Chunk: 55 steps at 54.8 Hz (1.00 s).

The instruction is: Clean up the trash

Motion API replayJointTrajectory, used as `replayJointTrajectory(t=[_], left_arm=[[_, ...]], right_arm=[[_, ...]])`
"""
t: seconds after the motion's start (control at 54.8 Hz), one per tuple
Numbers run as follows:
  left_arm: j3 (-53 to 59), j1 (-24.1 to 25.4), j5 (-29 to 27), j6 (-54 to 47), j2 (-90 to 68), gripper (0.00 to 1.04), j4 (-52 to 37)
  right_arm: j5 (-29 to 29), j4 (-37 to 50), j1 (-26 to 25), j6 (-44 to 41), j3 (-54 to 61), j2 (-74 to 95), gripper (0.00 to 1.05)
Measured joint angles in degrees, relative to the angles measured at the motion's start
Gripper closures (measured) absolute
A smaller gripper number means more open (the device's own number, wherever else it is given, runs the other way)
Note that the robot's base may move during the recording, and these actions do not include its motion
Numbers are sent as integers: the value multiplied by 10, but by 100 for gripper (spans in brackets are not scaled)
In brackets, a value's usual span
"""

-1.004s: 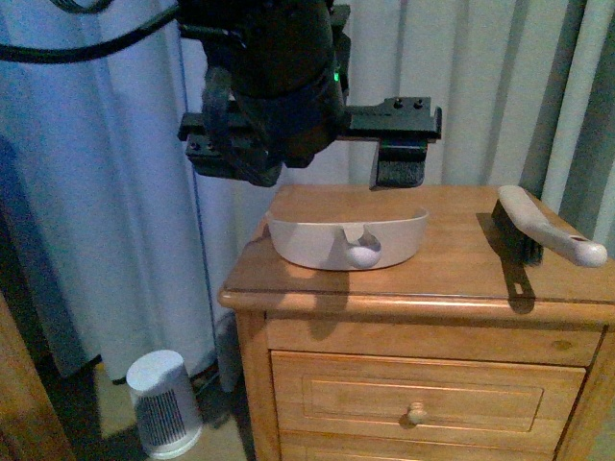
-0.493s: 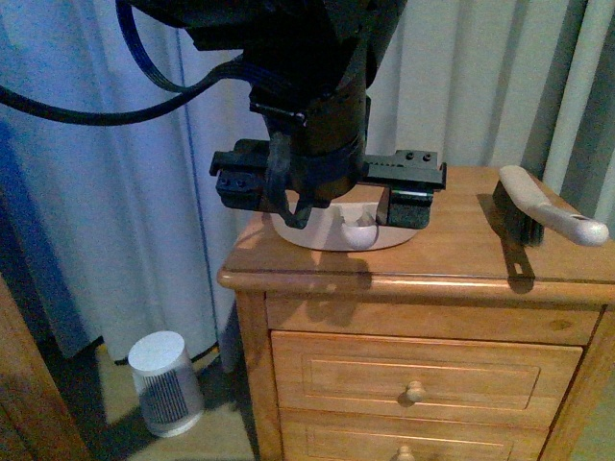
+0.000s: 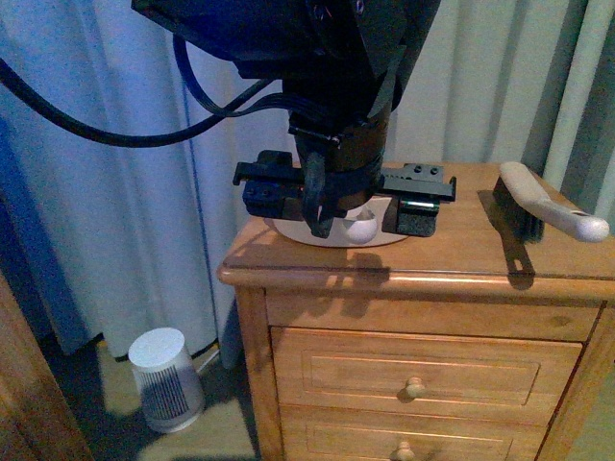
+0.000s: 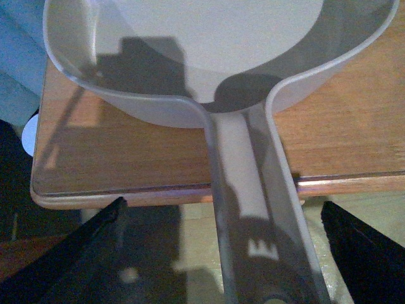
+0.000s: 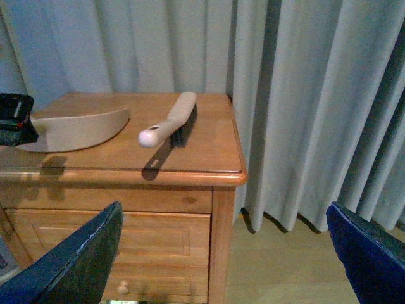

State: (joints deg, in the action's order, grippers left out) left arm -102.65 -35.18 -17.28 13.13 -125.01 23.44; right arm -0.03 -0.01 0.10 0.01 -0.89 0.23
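Nightstand top (image 3: 461,259), left end effector (image 4: 223,209) apart astride dustpan handle (image 4: 243,145), seemingly clear, right end effector (image 5: 223,209) apart

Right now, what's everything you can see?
nightstand: one, brown wood, with drawers
dustpan: one, pale pinkish, on the nightstand top, handle poking past the front edge
brush: one, pale handle with dark bristles, right of the dustpan
curtains: pale grey, behind the nightstand
small ribbed appliance: one, white, on the floor to the left
paper trash: none seen
left gripper: black, open, either side of the dustpan handle
right gripper: black, open, holding nothing
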Motion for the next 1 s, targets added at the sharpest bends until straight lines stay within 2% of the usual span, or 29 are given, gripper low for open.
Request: replayJointTrajectory(t=[0.383, 0.785, 1.004], left_arm=[[-2, -6, -1, 0, 0, 73, 2], [42, -6, -9, -32, 17, 75, -54], [154, -14, -21, -120, 101, 75, -242]], right_arm=[[0, 0, 0, 0, 0, 0, 7], [0, 0, 0, 0, 0, 0, 7], [0, 0, 0, 0, 0, 0, 7]])
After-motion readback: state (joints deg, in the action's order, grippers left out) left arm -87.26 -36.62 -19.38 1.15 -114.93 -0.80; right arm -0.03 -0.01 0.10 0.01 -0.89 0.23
